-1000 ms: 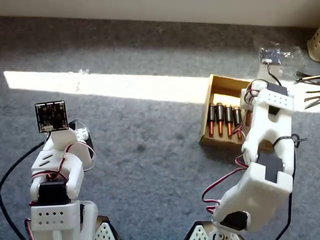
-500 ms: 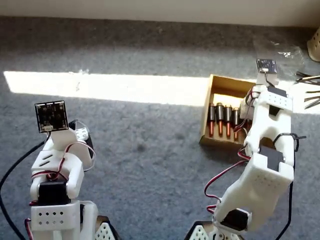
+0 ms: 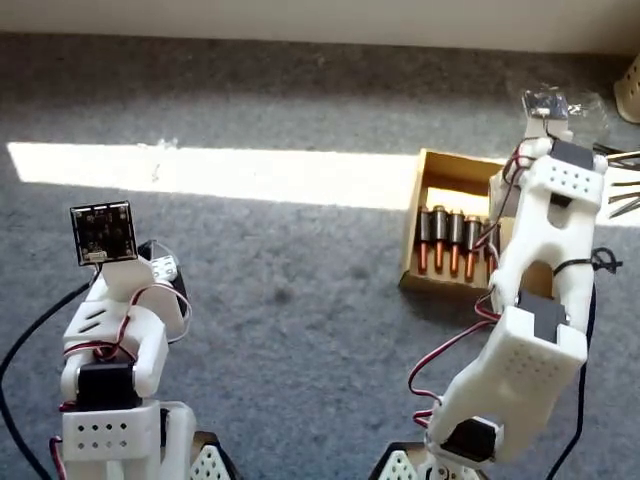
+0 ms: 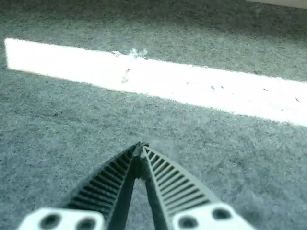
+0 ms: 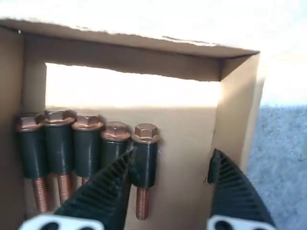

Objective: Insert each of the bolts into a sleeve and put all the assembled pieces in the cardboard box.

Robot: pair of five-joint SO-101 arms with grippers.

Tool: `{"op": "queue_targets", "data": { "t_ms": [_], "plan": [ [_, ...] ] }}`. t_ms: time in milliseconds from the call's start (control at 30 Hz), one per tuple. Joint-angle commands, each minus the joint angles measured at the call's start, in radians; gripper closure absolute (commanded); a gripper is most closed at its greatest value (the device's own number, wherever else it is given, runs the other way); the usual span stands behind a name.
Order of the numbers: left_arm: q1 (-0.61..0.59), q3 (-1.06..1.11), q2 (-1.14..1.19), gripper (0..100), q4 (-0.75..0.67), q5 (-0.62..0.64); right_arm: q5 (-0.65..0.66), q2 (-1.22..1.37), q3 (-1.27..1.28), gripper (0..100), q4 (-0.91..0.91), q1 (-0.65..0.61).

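Observation:
The cardboard box (image 3: pixel 445 172) lies at the right of the grey carpet, half in a strip of sunlight. Inside it several copper bolts in black sleeves (image 3: pixel 447 236) lie side by side, heads toward the far wall. In the right wrist view the same row of assembled bolts (image 5: pixel 86 146) rests on the box floor (image 5: pixel 182 158). My right gripper (image 5: pixel 169 165) hangs open just above the box, next to the last bolt (image 5: pixel 145 160), holding nothing. My left gripper (image 4: pixel 140 149) is shut and empty over bare carpet at the near left, its arm (image 3: pixel 112 330) folded back.
A clear plastic bag (image 3: pixel 565 108) and some dark wires (image 3: pixel 615 180) lie beyond the box at the right edge. A bright sun strip (image 3: pixel 210 170) crosses the carpet.
The right arm has stretched farther out over the box, its wrist shifting toward the far right; a further assembled bolt now lies in the row. The left arm stayed still.

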Motion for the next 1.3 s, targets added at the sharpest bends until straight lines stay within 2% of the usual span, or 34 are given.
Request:
{"op": "queue_targets", "data": {
  "t_ms": [0,100,267,333,467,567,733,833,1033,1267],
  "plan": [
    [0.001,-0.008,-0.013,99,-0.020,0.000,0.002,-0.019,-0.139,79.6,0.107,-0.035],
    [0.022,-0.008,-0.013,99,-0.020,0.005,0.002,-0.018,-0.200,82.2,0.168,-0.062],
    [0.084,-0.010,-0.013,99,-0.018,0.003,0.000,-0.018,-0.320,96.3,0.254,-0.133],
    [0.087,-0.013,-0.013,99,-0.020,0.003,-0.055,-0.019,-0.387,99.6,0.298,-0.160],
    [0.081,-0.015,-0.015,99,-0.051,0.003,-0.190,-0.019,-0.585,99.3,0.390,-0.188],
    [0.081,-0.021,-0.015,99,-0.077,0.003,-0.189,-0.019,-0.745,99.3,0.483,-0.229],
    [0.079,-0.059,-0.056,99,-0.084,0.003,-0.193,-0.019,-0.924,99.3,0.495,-0.257],
    [0.079,-0.056,-0.174,99,-0.083,-0.002,-0.192,-0.021,-0.970,99.3,0.495,-0.278],
    [0.081,-0.051,-0.409,99,0.011,-0.003,-0.189,-0.054,-0.993,99.3,0.495,-0.329],
    [0.079,-0.047,-0.412,99,0.046,0.003,-0.189,-0.234,-0.986,99.3,0.495,-0.366]
  ]
}}
